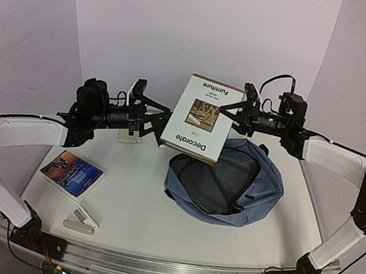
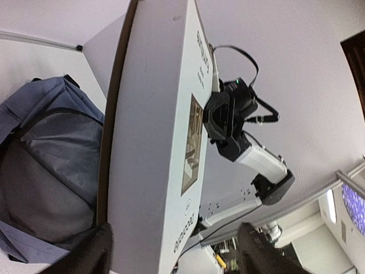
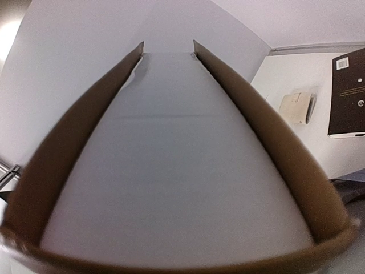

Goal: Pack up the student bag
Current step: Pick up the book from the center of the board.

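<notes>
At right of centre in the overhead view, the student bag [image 1: 257, 187] lies unzipped on the table [image 1: 133, 205]. Over its upper-left edge hangs a tilted white book [image 1: 199, 115]. The right gripper [image 1: 230, 109] seems to pinch the book's right edge, and the left gripper [image 1: 159, 124] has its fingers spread at the left edge.

Up in the air and tilted, over the far part of the white table [image 1: 140, 207]: a big white book [image 1: 198, 117] with a brown edge. On its cover, the words "Decorate" and "Furniture" and a brownish picture in the middle. Flat on the left side of the table, well apart from it: a small paperback book [image 1: 72, 174] with a blue and orange cover. Near the front edge, close to that one: a little white and grey thing [image 1: 81, 221], too small to tell what. At the back left: a small, flat cream-coloured thing. All round: plain white walls [image 1: 185, 16].
</notes>
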`<state>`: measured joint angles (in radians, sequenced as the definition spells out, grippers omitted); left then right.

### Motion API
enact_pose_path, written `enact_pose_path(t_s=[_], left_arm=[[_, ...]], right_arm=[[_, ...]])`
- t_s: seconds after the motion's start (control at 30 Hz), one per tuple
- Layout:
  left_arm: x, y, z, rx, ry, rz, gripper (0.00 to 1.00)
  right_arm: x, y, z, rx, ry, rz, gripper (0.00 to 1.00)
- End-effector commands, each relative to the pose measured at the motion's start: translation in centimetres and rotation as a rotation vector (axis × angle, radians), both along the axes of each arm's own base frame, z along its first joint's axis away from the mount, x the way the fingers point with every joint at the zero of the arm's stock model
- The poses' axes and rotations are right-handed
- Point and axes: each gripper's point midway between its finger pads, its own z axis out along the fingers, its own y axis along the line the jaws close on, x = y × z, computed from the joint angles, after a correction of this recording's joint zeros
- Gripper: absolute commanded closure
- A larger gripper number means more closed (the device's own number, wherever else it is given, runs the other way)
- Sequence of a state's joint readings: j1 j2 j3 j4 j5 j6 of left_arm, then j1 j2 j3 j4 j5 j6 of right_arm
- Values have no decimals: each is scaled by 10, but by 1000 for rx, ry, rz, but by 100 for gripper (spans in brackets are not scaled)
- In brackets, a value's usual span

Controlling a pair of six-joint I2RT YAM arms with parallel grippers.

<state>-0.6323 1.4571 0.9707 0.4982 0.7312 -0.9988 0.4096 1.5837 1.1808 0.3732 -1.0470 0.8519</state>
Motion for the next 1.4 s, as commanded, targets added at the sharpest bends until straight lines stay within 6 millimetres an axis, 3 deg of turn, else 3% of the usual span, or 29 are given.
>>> enact_pose_path(t_s=[0.0, 0.13, 0.23, 0.37, 0.9, 1.03, 1.17, 1.37], left_arm=[[15, 32, 32, -107, -96, 250, 13], [21, 31, 21, -157, -56, 267, 6], [22, 18, 10, -186, -25, 248, 0], [19, -2, 10, -214, -34, 229, 0], [16, -52, 30, -365, -95, 151, 0], [17, -57, 39, -405, -97, 125, 7], [19, -56, 42, -424, -108, 135, 24], [25, -54, 40, -492, -93, 154, 35]], right_arm=[[27, -20, 66, 90, -131, -197, 80], [50, -30, 74, 142, -91, -310, 83], [58, -32, 81, 220, -56, -339, 82], [64, -34, 77, 306, 19, -356, 81], [50, -21, 51, 332, 98, -340, 83], [46, -15, 51, 339, 95, -324, 83], [44, -14, 44, 337, 97, -334, 83], [43, -16, 32, 337, 111, -359, 83]])
